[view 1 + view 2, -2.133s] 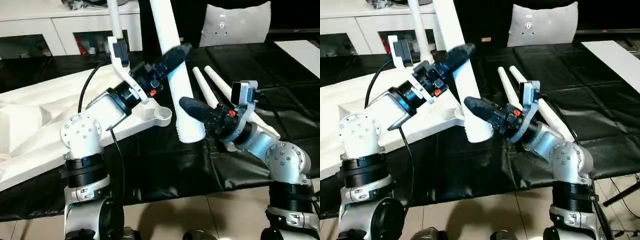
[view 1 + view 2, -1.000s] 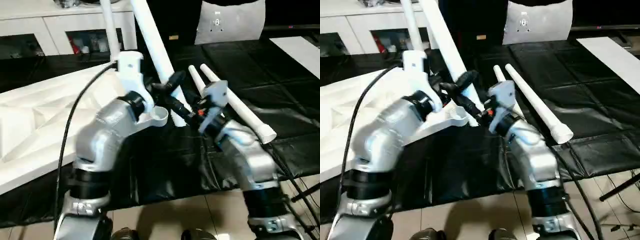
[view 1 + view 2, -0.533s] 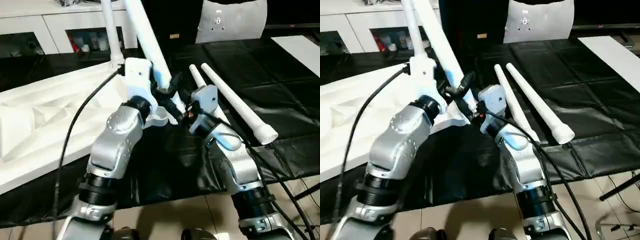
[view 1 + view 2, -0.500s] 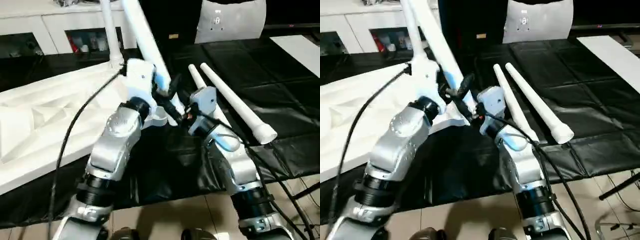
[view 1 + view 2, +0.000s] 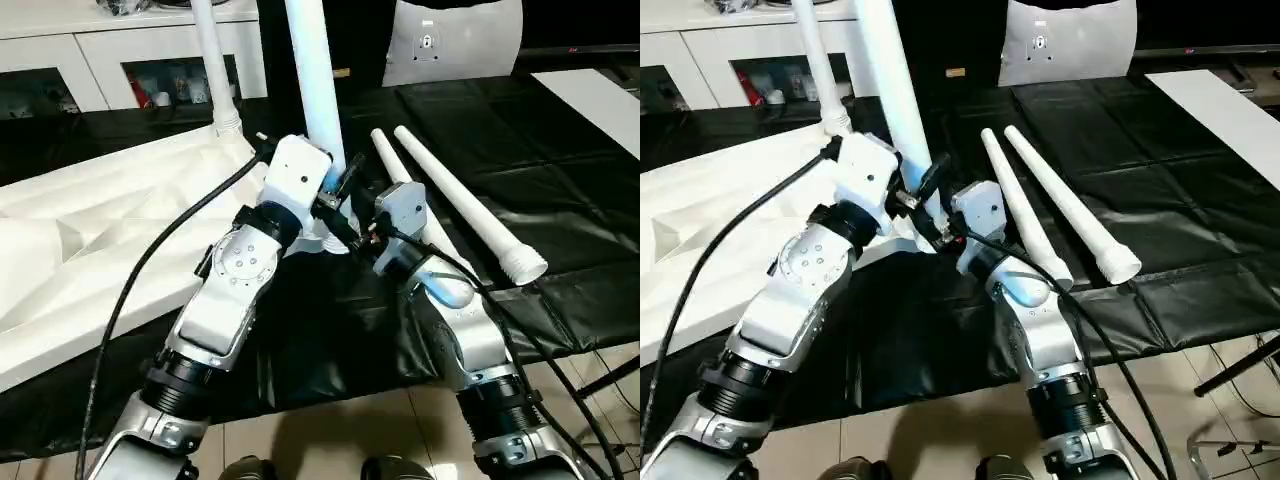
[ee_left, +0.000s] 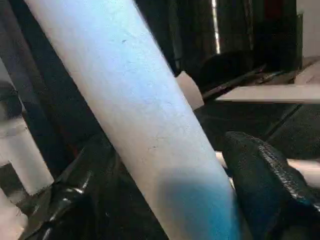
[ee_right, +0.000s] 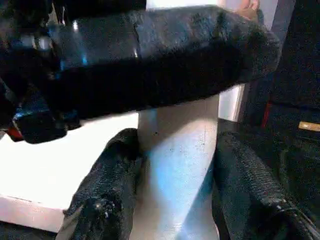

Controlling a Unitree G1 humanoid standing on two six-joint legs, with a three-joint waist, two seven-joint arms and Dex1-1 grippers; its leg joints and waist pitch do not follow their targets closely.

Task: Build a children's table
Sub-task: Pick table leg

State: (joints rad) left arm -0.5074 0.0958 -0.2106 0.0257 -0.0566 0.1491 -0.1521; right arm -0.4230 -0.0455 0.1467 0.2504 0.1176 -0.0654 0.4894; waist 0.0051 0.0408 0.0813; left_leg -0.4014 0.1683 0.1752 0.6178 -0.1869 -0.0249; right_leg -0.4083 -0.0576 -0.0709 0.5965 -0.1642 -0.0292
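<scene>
Left gripper (image 5: pixel 338 192): your fingers straddled the upright leg (image 5: pixel 312 80), contact unclear.
Right gripper (image 7: pixel 165 200): fingers clamped that leg, low.
Spare legs (image 5: pixel 455 195): lay on surface (image 5: pixel 560 150).

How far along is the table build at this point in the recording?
One leg already stands upright in a far corner of the upturned tabletop. A second leg is in hand: it stands nearly upright at the near corner, with the right gripper clamped around its lower end and the left gripper around it higher up. Whether it is fully seated is hidden. Two legs lie on the black mat, not yet fitted.
</scene>
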